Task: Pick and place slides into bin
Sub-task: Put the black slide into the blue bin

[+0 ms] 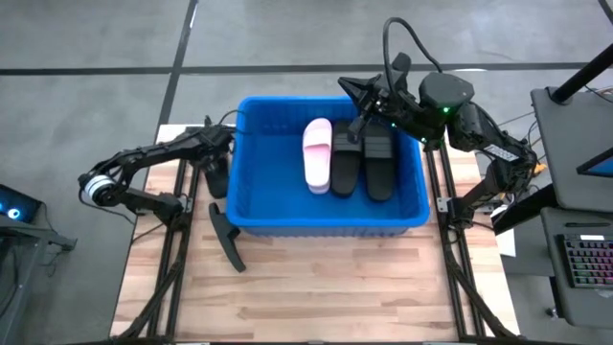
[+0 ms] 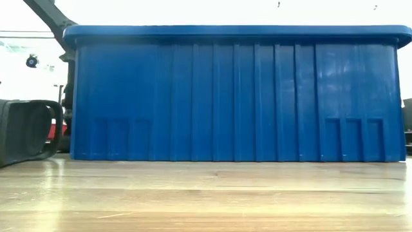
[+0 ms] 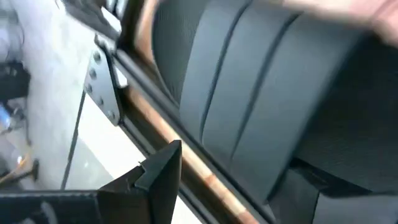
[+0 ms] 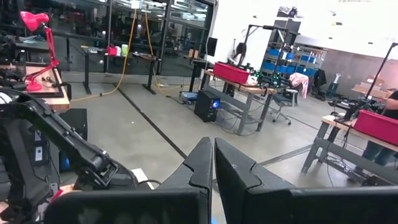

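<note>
The blue bin stands in the middle of the table and fills the low view. Inside it lie a pink slide and two black slides, side by side on its floor. A black slide lies on the table against the bin's left wall. It fills the left wrist view, and my left gripper is right at it. Another black slide lies near the bin's near left corner and also shows in the low view. My right gripper is shut and empty above the bin's far rim.
The bin takes up most of the table's far half. Bare wooden tabletop lies in front of it. The table's left edge runs close beside the left slide. A desk with a keyboard stands off the table's right side.
</note>
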You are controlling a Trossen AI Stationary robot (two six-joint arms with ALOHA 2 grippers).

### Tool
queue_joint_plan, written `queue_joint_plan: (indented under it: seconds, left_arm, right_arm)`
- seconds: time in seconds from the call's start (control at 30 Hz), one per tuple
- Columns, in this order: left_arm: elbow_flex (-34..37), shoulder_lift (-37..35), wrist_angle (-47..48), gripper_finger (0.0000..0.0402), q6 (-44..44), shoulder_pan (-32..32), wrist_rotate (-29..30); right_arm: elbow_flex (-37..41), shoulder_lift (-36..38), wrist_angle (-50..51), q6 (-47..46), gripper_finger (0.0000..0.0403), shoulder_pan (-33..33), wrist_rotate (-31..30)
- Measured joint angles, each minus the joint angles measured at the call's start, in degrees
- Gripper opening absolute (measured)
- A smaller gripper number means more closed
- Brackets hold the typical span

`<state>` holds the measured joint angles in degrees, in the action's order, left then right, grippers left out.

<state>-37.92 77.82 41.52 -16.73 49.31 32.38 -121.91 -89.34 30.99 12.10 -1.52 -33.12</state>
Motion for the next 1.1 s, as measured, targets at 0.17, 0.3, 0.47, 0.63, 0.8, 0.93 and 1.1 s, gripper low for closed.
queue_joint_plan:
  seconds: [0.17,0.3,0.47,0.63,0.8,0.93,1.1]
  left_arm:
    - [1.62,0.40,-0.70,0.0169,-0.51,-0.31,3.07]
    - [1.67,0.25,-2.08,0.0125,-0.27,-0.30,2.94]
    - [1.43,0.16,-2.10,0.0068,-0.09,-0.30,2.76]
    - [1.41,0.01,-2.27,0.0026,-0.36,-0.30,3.46]
    - [-0.10,-0.32,-0.16,0.0005,-1.40,-0.29,5.45]
    - [-2.78,-1.24,4.08,0.0002,-2.06,-0.23,9.12]
    - [-6.20,-3.86,8.65,0.0001,-1.77,-0.30,9.71]
  right_arm:
    - [0.00,0.00,-0.01,0.26,0.0009,0.00,0.01]
    - [0.00,0.00,-0.08,0.57,0.0009,0.00,0.00]
    - [-0.01,0.00,-0.06,0.59,0.0009,0.00,0.00]
    - [-0.02,0.02,-0.06,0.59,0.0009,0.00,0.00]
    - [-0.01,0.02,-0.06,0.58,0.0009,0.00,0.00]
    - [-0.02,0.02,-0.05,0.57,0.0009,0.00,0.00]
    - [-0.02,0.02,-0.05,0.53,0.0009,0.00,0.00]
